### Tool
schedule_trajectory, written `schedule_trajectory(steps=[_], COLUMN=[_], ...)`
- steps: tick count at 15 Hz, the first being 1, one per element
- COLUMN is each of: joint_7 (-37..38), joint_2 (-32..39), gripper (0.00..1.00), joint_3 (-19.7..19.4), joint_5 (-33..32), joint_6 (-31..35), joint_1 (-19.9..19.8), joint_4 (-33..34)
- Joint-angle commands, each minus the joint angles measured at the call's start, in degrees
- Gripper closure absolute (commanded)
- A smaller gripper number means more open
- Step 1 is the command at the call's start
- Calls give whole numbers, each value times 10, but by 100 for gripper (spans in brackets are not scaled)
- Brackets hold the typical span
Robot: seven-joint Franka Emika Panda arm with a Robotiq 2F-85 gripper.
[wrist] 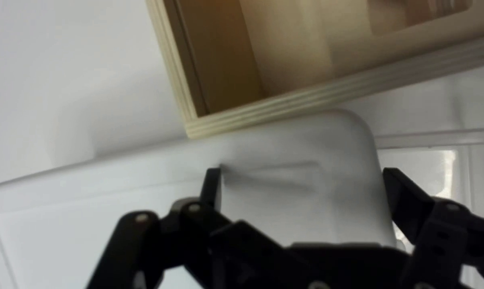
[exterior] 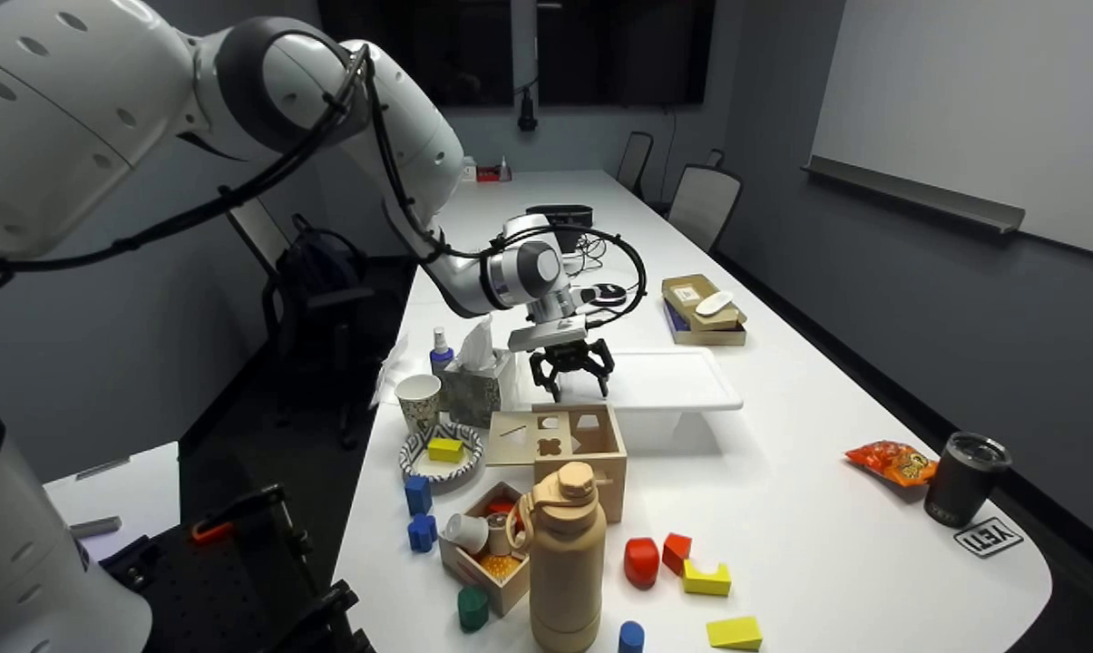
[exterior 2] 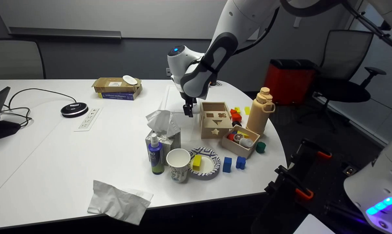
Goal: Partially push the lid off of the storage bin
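The lid (exterior: 673,379) is a flat white panel lying on the low whitish storage bin (exterior: 668,431). The lid (exterior 2: 173,101) and a pale side of the bin (exterior 2: 190,128) also show in an exterior view, partly behind the arm. In the wrist view the lid (wrist: 290,212) is offset, and part of the bin (wrist: 434,139) shows uncovered past its right edge. My gripper (wrist: 305,172) is open and points down. One fingertip is over the lid; the other is at the lid's edge. I cannot tell whether they touch. The gripper (exterior: 580,393) is also in both exterior views (exterior 2: 188,113).
A wooden shape-sorter box (exterior: 611,481) stands against or close beside the bin. A tissue box (exterior: 473,399), spray bottle (exterior 2: 156,154), paper cup (exterior 2: 178,165) and patterned bowl (exterior 2: 213,172) are nearby. A tan bottle (exterior: 568,571) and wooden tray (exterior 2: 238,150) stand beyond the sorter.
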Motion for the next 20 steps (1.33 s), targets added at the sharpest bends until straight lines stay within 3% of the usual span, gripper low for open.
schedule_trajectory(steps=[1, 16, 20], joint_7=[27, 99, 93], joint_2=[-2, 11, -3], gripper=[0, 0, 0], joint_3=[-8, -18, 3], joint_5=[-7, 13, 50], joint_6=[4, -7, -61], joint_1=[-5, -24, -32], joint_4=[4, 32, 31])
